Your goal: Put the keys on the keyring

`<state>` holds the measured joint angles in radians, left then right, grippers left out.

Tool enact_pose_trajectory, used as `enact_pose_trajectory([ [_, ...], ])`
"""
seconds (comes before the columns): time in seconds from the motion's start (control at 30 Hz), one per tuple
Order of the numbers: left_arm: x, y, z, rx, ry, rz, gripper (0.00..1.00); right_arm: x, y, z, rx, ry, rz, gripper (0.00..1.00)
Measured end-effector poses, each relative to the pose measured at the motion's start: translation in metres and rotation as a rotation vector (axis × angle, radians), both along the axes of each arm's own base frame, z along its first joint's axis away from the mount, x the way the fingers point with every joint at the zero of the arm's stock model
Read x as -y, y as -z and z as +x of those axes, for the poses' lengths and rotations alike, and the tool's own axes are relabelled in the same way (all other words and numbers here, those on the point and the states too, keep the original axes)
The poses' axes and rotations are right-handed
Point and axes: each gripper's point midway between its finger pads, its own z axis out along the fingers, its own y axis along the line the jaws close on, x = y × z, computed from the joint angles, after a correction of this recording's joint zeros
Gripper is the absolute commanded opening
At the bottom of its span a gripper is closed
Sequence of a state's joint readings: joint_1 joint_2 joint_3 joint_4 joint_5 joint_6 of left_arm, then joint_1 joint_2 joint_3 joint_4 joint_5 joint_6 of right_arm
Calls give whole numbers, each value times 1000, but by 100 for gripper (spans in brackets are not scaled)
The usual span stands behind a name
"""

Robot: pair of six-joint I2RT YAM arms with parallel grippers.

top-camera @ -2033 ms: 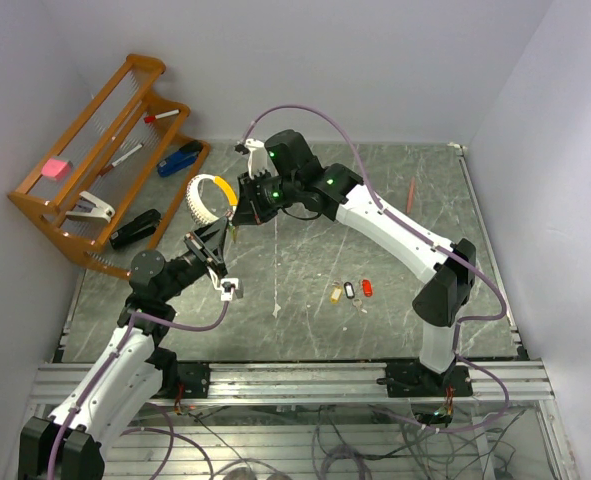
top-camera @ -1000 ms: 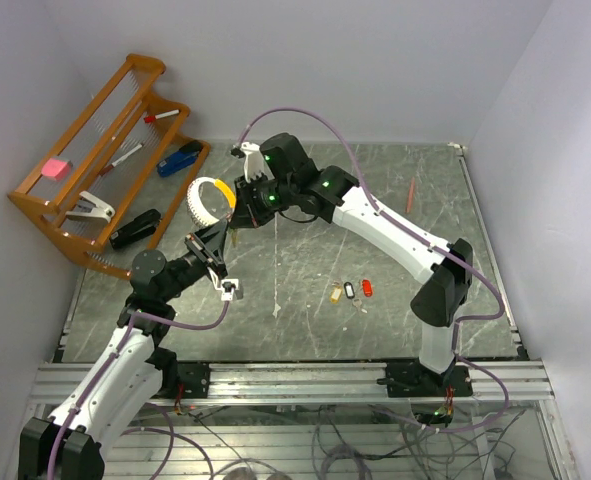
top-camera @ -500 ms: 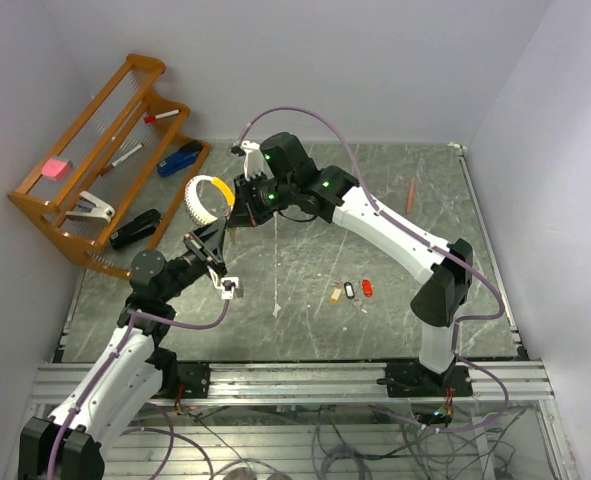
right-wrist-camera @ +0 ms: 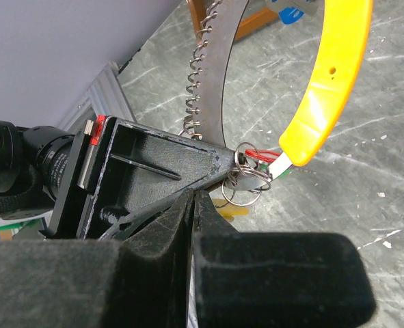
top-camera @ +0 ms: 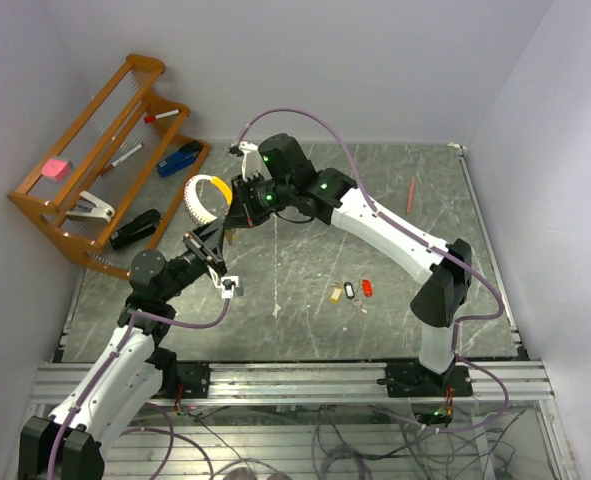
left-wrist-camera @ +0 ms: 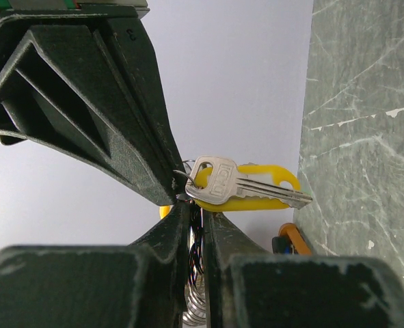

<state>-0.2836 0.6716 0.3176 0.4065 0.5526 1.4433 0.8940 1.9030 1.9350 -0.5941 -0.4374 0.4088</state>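
While the keyring point(right-wrist-camera: 247, 183) was pinched in the left gripper point(left-wrist-camera: 195, 213) jaws, the right gripper point(right-wrist-camera: 192, 199) jaws were pressed together beside it

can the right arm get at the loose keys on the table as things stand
Probably yes: the loose keys lie uncovered with nothing around them, but the right gripper is shut at the keyring.

Silver key point(left-wrist-camera: 219, 181) — stamped marks on its head, too blurred to read; no other lettering legible.
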Motion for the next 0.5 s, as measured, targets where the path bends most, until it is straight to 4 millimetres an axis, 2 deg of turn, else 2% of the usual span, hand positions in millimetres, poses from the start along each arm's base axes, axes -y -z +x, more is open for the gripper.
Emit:
enact_pose_trajectory([
  [0.4, -2, 0, 3, -7, -16, -13, 7, -1, 1, 0, -17, 9, 0, 0],
  [0.5, -3, 1, 5, -15, -22, -18, 7, -1, 2, 1, -22, 15, -1, 5],
])
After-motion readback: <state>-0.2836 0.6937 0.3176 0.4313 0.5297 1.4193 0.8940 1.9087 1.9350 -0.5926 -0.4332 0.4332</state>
